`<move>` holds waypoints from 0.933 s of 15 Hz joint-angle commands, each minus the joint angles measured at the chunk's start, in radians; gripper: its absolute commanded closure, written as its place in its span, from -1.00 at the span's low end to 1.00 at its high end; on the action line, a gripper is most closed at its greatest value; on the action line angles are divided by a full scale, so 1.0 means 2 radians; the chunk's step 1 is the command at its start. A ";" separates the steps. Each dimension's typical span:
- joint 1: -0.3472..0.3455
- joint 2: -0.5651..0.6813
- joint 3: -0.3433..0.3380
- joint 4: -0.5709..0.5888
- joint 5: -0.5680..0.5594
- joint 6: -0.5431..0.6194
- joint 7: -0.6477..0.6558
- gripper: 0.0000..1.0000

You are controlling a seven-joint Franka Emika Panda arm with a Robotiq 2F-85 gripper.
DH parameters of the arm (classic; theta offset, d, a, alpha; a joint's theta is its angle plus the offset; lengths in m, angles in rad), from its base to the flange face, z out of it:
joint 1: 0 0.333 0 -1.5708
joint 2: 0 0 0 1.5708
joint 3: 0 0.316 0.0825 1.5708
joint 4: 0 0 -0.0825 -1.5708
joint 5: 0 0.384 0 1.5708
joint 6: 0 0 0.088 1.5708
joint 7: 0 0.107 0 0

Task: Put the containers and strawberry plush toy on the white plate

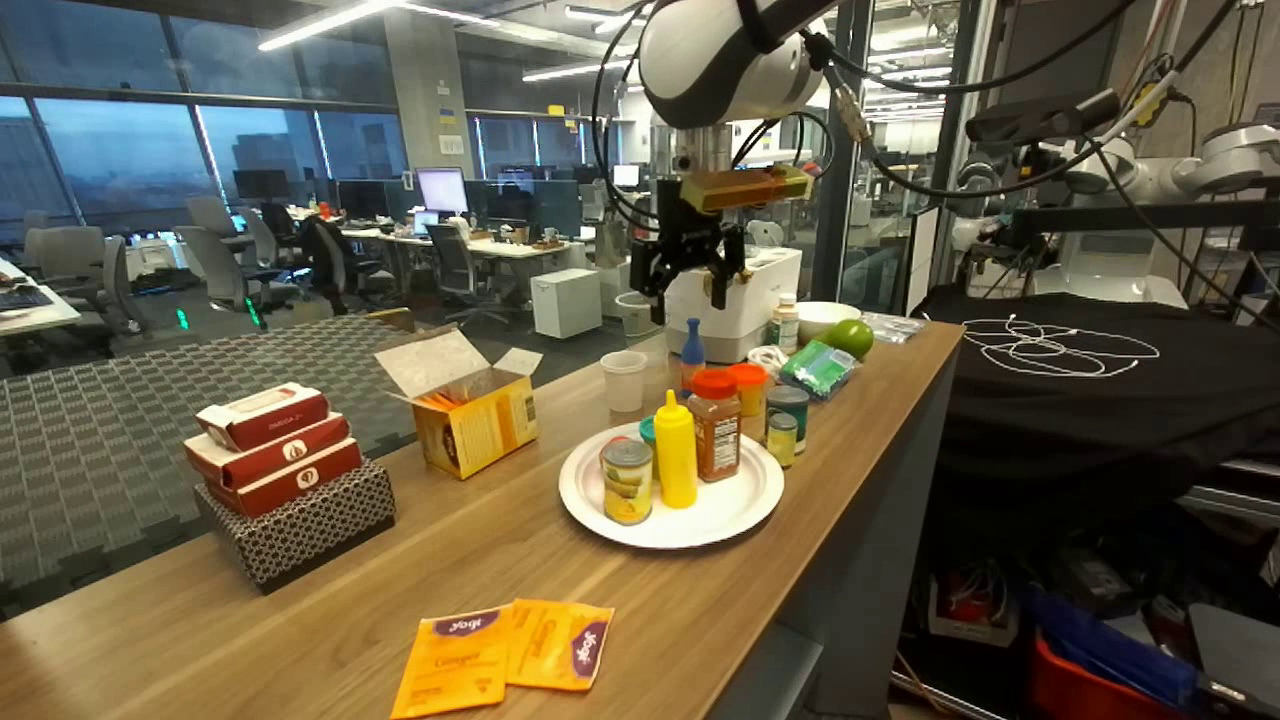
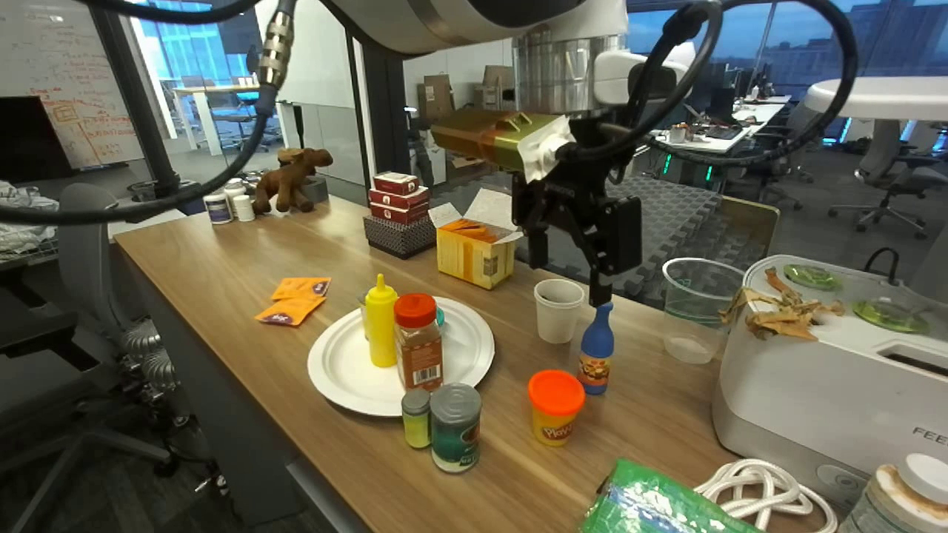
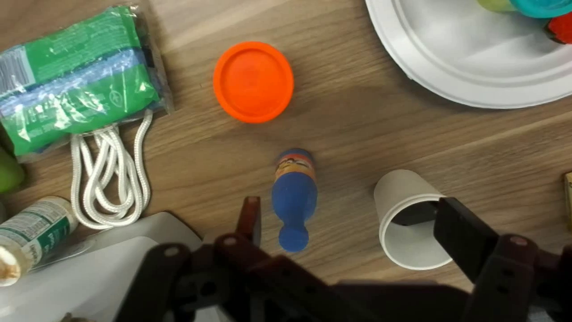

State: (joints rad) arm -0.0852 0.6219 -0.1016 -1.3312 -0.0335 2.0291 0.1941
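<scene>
The white plate [image 1: 700, 525] holds a yellow squeeze bottle [image 1: 676, 455], a red-lidded orange jar [image 2: 418, 340], a yellow-labelled can [image 1: 628, 485] and a teal-lidded container [image 3: 543, 5]. Beside that lid, a red edge, seemingly the strawberry plush toy [image 3: 564, 29], shows at the frame's border. Off the plate stand a short yellow-green jar [image 2: 417, 420], a green can [image 2: 455, 429], an orange-lidded tub [image 2: 555, 407] and an upright blue bottle [image 2: 596, 348]. My gripper [image 3: 351, 213] hangs open above the table, holding nothing. The blue bottle appears between its fingers in the wrist view, below them.
A white cup [image 3: 404, 223] stands close to the blue bottle, under one finger in the wrist view. A clear cup [image 2: 696, 311] and a white appliance [image 2: 829, 370] are nearby. Also around are a green packet [image 3: 80, 80], white cord [image 3: 111, 179] and an open yellow box [image 1: 480, 425].
</scene>
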 commanded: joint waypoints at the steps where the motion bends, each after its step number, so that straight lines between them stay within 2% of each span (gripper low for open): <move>1: -0.009 0.035 0.000 0.053 0.015 -0.018 0.006 -1.00; 8: -0.020 0.080 0.000 0.117 0.025 -0.035 0.010 -1.00; 9: -0.021 0.085 -0.001 0.124 0.025 -0.040 0.012 -0.88; 10: -0.022 0.090 -0.001 0.132 0.026 -0.045 0.013 -0.65; 11: -0.023 0.095 -0.001 0.141 0.027 -0.050 0.016 -0.31; 14: -0.024 0.106 -0.001 0.160 0.029 -0.063 0.019 0.16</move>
State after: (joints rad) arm -0.1279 0.7869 -0.1016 -1.1104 0.0056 1.9540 0.2149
